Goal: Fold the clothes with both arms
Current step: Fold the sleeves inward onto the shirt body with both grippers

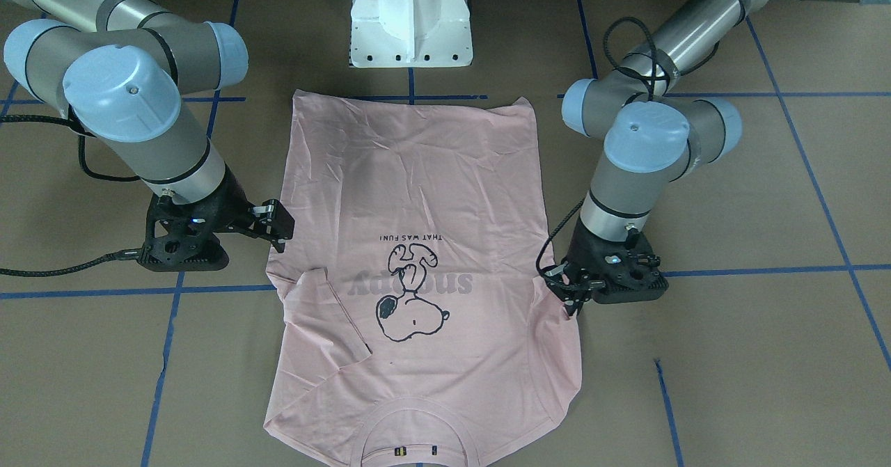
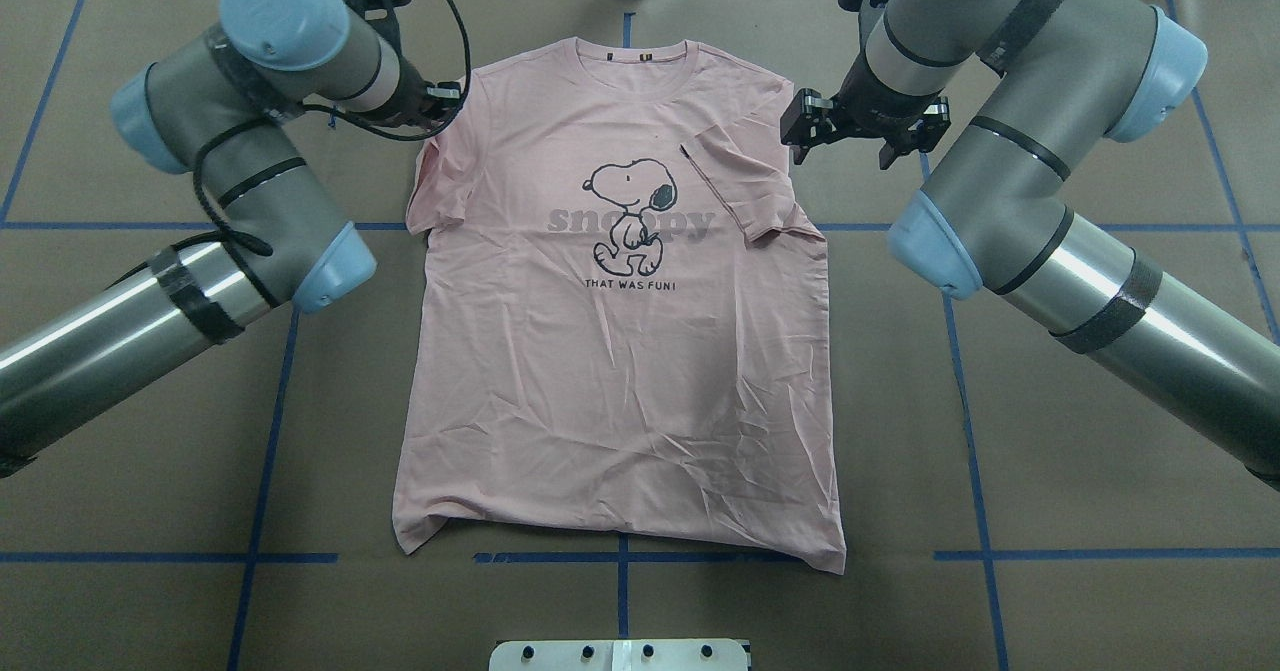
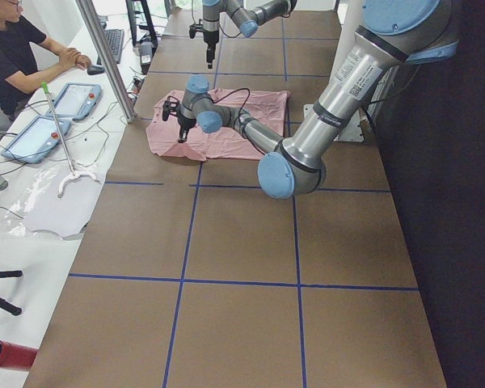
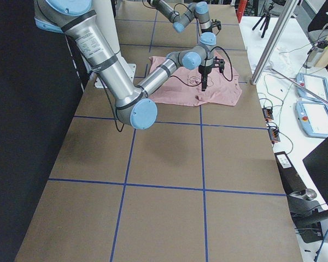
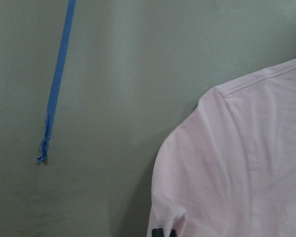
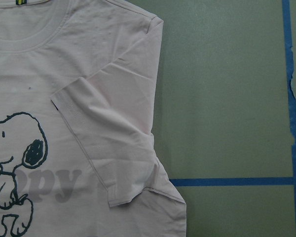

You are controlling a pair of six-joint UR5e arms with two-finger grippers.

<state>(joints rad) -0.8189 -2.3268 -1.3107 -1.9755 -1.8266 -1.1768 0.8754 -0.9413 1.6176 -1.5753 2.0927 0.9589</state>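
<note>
Left pincer [image 1: 574, 300]: raised above the worktop at the outer edge of the T-shirt [image 2: 620, 371], tips narrow and set on the near sleeve [image 2: 430, 186]. Creases run out from that spot, and the left wrist view shows cloth puckered against one dark fingertip. Judged to be nipping the sleeve edge, though the contact itself is small in every view.

Right pincer [image 1: 277, 229]: jaws wide, holding nothing. It is just beside the opposite edge of the garment, clear of the cloth and over bare worktop [image 2: 1050, 401].

Garment: lies face up and full length in the middle of the worktop. The collar [image 2: 628, 51] is at the far side from the robot and the hem is towards the white pedestal [image 1: 411, 21]. The dog print [image 2: 625, 211] and lettering are fully exposed. The body is lightly wrinkled.

Progress:
- Done: the folded sleeve [image 2: 745, 186] on the right arm's side is turned inward over the chest, its hem lying diagonally beside the print.
- Not done: the near sleeve on the left arm's side lies outside the body panel.
- Not done: neither long side is folded in.
- Not done: there is no fold along the length, and hem and collar are well apart.

Assessment: early stage, with one minor fold of several complete. The left sleeve looks to be the step in hand.
</note>
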